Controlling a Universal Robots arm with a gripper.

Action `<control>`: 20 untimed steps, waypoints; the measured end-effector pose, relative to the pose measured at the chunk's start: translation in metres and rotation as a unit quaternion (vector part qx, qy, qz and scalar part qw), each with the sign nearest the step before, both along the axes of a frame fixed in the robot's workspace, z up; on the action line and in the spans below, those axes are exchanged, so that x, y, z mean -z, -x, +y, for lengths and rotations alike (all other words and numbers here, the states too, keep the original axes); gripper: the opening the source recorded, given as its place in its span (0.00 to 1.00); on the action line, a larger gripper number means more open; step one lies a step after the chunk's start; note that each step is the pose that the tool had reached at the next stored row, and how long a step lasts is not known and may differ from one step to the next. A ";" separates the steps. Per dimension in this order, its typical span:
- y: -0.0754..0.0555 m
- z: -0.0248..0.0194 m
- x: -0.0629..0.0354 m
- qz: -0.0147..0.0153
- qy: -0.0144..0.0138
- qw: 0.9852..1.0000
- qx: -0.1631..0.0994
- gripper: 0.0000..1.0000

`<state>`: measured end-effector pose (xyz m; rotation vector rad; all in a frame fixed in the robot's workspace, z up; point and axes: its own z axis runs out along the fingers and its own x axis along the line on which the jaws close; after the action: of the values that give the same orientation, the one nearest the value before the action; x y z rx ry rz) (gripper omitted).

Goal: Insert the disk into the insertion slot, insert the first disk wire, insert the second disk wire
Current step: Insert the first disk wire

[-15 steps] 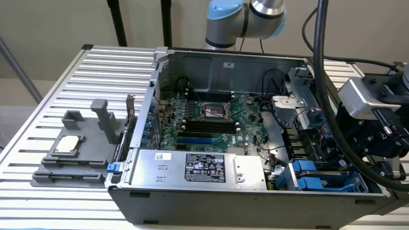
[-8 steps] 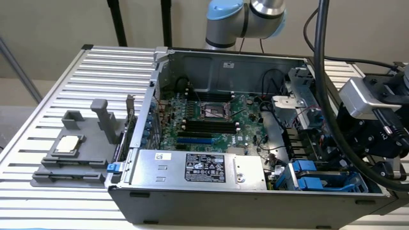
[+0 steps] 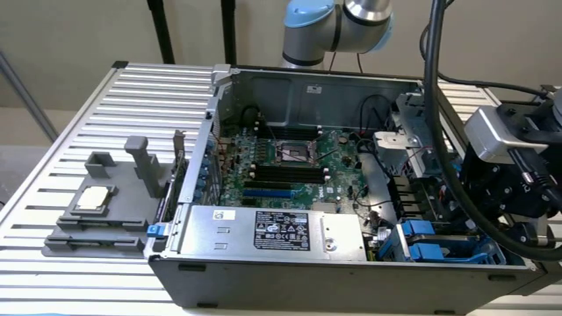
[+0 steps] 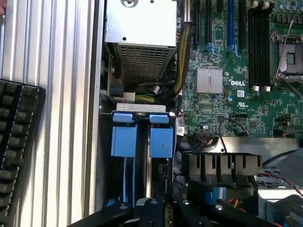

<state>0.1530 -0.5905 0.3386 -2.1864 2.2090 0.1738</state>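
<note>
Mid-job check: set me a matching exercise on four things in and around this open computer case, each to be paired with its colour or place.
Things:
1. power-supply box
2. motherboard
3. insertion slot
4. grey fixture

Descriptions:
A. green board
B. bright blue clips
C. silver, black label
D. outside the case, on the slatted table

Pairs: 1-C, 2-A, 3-B, 4-D

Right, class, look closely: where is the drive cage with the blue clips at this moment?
In the exterior view the drive cage sits in the near corner of the computer case, toward the exterior view's right, beside the silver power-supply box.
</note>
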 end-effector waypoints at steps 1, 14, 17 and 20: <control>0.000 0.0000 0.0002 0.000 0.000 1.000 0.004 0.16; 0.000 0.0025 0.0045 0.000 0.006 1.000 0.026 0.16; 0.000 0.0032 0.0050 0.000 0.009 1.000 0.027 0.16; 0.000 0.0032 0.0050 0.003 0.009 1.000 0.027 0.18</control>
<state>0.1529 -0.5873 0.3336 -2.1337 2.2788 0.1592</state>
